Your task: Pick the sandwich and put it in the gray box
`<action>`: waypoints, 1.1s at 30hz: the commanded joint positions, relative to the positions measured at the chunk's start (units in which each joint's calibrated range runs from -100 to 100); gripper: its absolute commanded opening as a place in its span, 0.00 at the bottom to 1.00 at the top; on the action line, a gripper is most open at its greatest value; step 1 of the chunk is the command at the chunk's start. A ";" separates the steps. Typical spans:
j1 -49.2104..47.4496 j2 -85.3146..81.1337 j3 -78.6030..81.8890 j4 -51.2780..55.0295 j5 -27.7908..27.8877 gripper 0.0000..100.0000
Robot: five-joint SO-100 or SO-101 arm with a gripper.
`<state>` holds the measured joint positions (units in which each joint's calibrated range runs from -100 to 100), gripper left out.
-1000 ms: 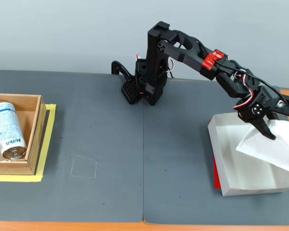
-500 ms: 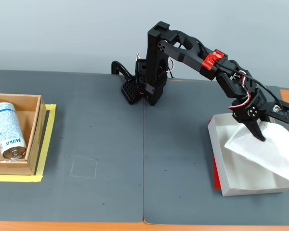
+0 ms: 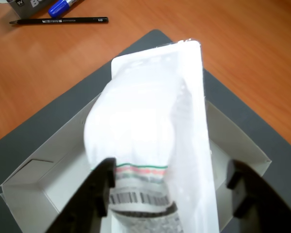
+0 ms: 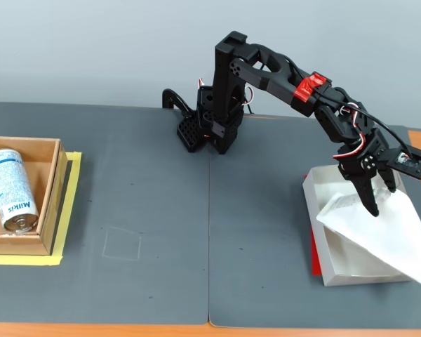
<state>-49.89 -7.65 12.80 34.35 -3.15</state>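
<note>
The sandwich (image 4: 379, 228) lies tilted across the gray box (image 4: 321, 246) at the right side of the counter (image 4: 161, 210) in the fixed view. One end sits inside the box; the other end extends past the box's right wall and hangs over the rim.

In the wrist view, the sandwich (image 3: 150, 136) runs diagonally over the gray box (image 3: 39, 179), with its barcode label at the near end between the claw fingers (image 3: 94, 194).

The claw (image 4: 381, 201) stands directly above the near end of the sandwich. Its jaws are spread, one on each side of the package. Whether the finger tips touch the wrapper cannot be told from either view.

The gray box rests on a dark mat (image 4: 161, 210) that covers the counter.

At the left edge of the fixed view, a brown box (image 4: 52, 203) holds a blue-and-white can (image 4: 10, 189) lying on its side. This box is well apart from the claw.

In the wrist view, a black pencil (image 3: 58, 21) and a blue marker (image 3: 63, 7) lie on the bare wooden counter (image 3: 242, 43) beyond the mat.
</note>
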 commanded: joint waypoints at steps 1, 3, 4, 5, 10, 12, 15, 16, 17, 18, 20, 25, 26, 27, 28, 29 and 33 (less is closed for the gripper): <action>-0.13 -1.21 -2.71 0.03 0.21 0.26; -0.13 -1.13 -2.71 0.03 0.15 0.26; -0.13 -1.13 -2.71 0.03 0.10 0.26; -0.13 -1.13 -2.71 0.03 0.10 0.26; -0.13 -1.21 -2.71 0.03 0.10 0.26; -0.05 -1.21 -2.71 0.03 0.10 0.26; -0.05 -1.30 -2.71 0.03 0.05 0.26; 0.02 -1.30 -2.71 0.03 0.05 0.26; 0.02 -1.30 -2.71 0.03 0.10 0.26; 0.09 -1.30 -2.71 0.03 0.15 0.26; 0.09 -1.30 -2.71 0.03 0.15 0.26; 0.09 -1.30 -2.71 0.03 0.10 0.26; 0.09 -1.30 -2.71 0.03 0.10 0.26; 0.17 -1.38 -2.71 0.03 0.10 0.26; 0.24 -1.38 -2.71 0.03 0.10 0.26; 0.24 -1.38 -2.71 0.03 0.10 0.26; 0.32 -1.38 -2.71 0.03 0.05 0.26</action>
<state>-49.89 -7.65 12.80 34.35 -3.15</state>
